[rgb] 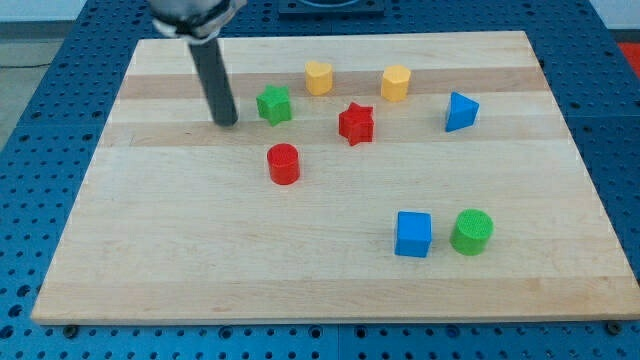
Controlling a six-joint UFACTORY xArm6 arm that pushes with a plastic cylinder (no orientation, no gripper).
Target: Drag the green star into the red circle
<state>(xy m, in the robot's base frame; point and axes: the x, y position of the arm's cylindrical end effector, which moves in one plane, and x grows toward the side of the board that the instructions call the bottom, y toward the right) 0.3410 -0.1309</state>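
My tip [226, 122] sits beside the green star [273, 104], rod top cropped.

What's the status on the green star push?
My tip down on the board, just left of the green star, small gap. Red circle below the star, apart from it. Nothing between them; red star off to the right.

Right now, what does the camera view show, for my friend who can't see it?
My tip sits just left of the green star block, with the red cylinder block below it on the wooden board. Yellow, red, blue and green blocks lie further right.
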